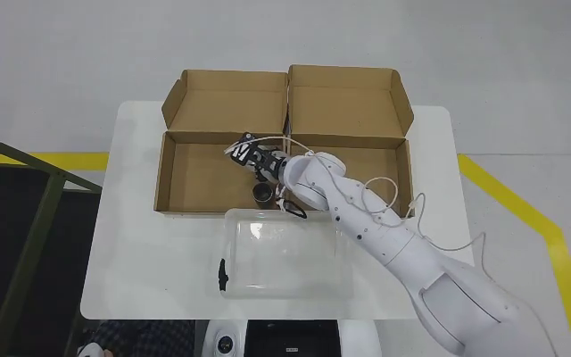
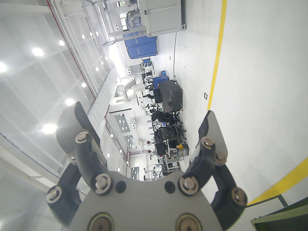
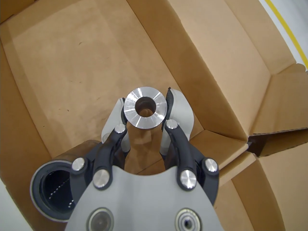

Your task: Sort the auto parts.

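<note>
My right gripper (image 3: 145, 111) is shut on a shiny metal ring with a centre hole (image 3: 154, 114), held above the floor of the left cardboard box (image 3: 72, 56). From above, the right gripper (image 1: 244, 152) hangs over that left box (image 1: 192, 178), near its right side. A dark cylindrical sleeve (image 1: 262, 193) stands on the box floor just beside the arm; the same sleeve (image 3: 51, 188) lies close under the wrist. My left gripper (image 2: 144, 123) is open and holds nothing, pointing away from the table toward the hall.
A second cardboard box (image 1: 393, 165) stands to the right of the first, both with lids open. A clear plastic bin (image 1: 268, 268) sits in front of them, with a small black part (image 1: 220, 275) at its left edge.
</note>
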Action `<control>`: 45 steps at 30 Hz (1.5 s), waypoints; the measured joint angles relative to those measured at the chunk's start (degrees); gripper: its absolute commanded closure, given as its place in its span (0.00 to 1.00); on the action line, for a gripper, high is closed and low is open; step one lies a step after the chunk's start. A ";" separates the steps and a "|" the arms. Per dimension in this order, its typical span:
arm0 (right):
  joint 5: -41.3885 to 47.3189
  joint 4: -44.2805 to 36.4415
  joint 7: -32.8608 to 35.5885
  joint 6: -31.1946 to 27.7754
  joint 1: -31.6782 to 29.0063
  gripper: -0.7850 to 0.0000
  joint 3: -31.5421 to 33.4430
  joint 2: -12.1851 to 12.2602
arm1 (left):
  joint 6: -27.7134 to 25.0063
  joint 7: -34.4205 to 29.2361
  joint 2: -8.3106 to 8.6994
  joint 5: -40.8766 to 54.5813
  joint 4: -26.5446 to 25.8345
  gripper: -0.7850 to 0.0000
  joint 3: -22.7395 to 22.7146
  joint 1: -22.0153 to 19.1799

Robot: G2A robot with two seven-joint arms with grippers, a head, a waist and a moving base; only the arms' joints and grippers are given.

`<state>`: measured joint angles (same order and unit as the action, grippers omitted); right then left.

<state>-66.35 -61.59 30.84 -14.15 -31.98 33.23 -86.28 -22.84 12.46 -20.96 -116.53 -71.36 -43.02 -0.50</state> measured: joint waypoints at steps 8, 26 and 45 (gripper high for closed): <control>-0.69 0.47 0.81 -0.74 -0.34 0.60 0.67 -0.64 | 0.00 0.00 0.00 0.00 0.00 0.00 0.00 0.00; -5.24 -17.95 3.11 -3.90 -6.95 0.51 6.72 1.44 | 0.00 0.00 0.00 0.00 0.00 0.00 0.00 0.00; -14.50 -47.74 -3.77 -11.71 -30.11 0.00 23.73 7.95 | 0.00 0.00 0.00 0.00 0.00 0.00 0.00 0.00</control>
<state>-80.85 -109.33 27.07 -25.86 -62.09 56.97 -78.33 -22.84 12.46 -20.96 -116.53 -71.36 -43.02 -0.50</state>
